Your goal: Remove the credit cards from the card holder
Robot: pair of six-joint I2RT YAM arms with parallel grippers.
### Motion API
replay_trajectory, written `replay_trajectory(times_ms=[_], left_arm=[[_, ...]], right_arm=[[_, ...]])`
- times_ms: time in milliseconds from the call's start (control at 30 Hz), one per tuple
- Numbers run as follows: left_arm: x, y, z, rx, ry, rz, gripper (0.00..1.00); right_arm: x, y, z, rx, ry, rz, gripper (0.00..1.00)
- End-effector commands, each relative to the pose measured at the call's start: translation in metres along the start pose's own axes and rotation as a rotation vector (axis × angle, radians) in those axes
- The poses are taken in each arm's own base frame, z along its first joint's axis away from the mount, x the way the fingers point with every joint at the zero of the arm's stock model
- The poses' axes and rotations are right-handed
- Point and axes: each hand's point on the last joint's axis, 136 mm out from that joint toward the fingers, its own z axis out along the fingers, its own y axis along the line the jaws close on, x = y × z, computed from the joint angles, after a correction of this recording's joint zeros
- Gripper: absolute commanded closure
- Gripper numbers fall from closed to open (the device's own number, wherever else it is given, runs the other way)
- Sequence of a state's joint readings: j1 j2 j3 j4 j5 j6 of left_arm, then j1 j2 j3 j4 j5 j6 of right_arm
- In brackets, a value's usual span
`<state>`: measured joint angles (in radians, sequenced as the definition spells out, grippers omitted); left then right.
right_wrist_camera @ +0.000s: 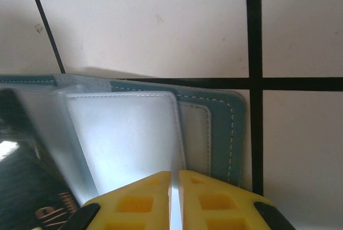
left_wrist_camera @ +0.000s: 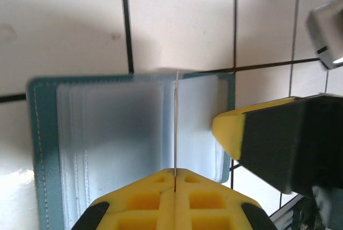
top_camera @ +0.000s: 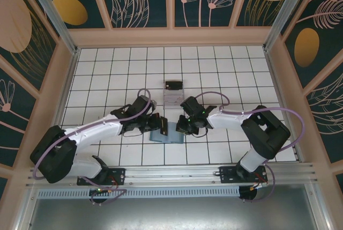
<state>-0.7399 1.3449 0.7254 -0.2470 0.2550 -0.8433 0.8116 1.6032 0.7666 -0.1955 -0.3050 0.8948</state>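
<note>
We are working at the holder (top_camera: 167, 133), which is lying open on the tiles between the two arms. Our left gripper (left_wrist_camera: 175, 175) is pinching shut on a thin sheet (left_wrist_camera: 176, 123) standing edge-on over the crease. Our right gripper (right_wrist_camera: 174, 176) is clamping a clear sleeve (right_wrist_camera: 128, 133) at the holder's edge.

To do this well, we are judging that the right should be pinning the holder flat. The left should be drawing straight along the pocket, without twisting, so the sheet is not bending or dragging the holder along.

A black card (right_wrist_camera: 21, 176) is held by our left gripper above the clear plastic in the right wrist view, cut off by the frame. On the box (top_camera: 172, 100) beyond, a dark flat piece is looking too small to name.
</note>
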Motion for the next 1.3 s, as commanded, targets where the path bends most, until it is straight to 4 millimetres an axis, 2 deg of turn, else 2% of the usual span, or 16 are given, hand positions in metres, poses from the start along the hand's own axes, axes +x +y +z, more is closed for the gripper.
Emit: replay_trajectory(times_ms=[0,267,333,467,600,800,967,1200,1267], left_arm=[[-0.014,-0.001,-0.02,-0.071,-0.038,0.133,0.99],[-0.048,-0.019,-0.034,-0.144,-0.099,0.4,1.0],[-0.06,-0.031,-0.038,-0.142,-0.128,0.463,1.0],[-0.075,-0.042,-0.035,-0.158,-0.131,0.604,1.0],[-0.09,-0.057,-0.029,-0.182,-0.102,0.815,1.0],[-0.098,-0.063,-0.017,-0.206,-0.016,1.204,1.0],[-0.106,-0.069,-0.011,-0.216,0.047,1.436,1.0],[-0.095,-0.07,0.004,-0.121,0.276,1.65,1.0],[-0.107,-0.069,0.007,-0.131,0.307,1.652,1.0]], right_arm=[[-0.002,-0.004,-0.011,0.05,-0.022,-0.023,0.85],[-0.015,0.005,-0.035,0.018,-0.081,-0.034,0.8],[-0.019,0.003,-0.042,0.019,-0.097,-0.033,0.79],[-0.029,-0.002,-0.058,0.014,-0.143,-0.026,0.78],[-0.039,-0.012,-0.072,0.022,-0.178,-0.021,0.78],[-0.05,-0.025,-0.09,0.018,-0.225,-0.005,0.78],[-0.053,-0.033,-0.098,0.022,-0.247,0.005,0.78],[-0.05,-0.039,-0.103,0.012,-0.264,0.03,0.78],[-0.049,-0.041,-0.104,0.011,-0.266,0.036,0.78]])
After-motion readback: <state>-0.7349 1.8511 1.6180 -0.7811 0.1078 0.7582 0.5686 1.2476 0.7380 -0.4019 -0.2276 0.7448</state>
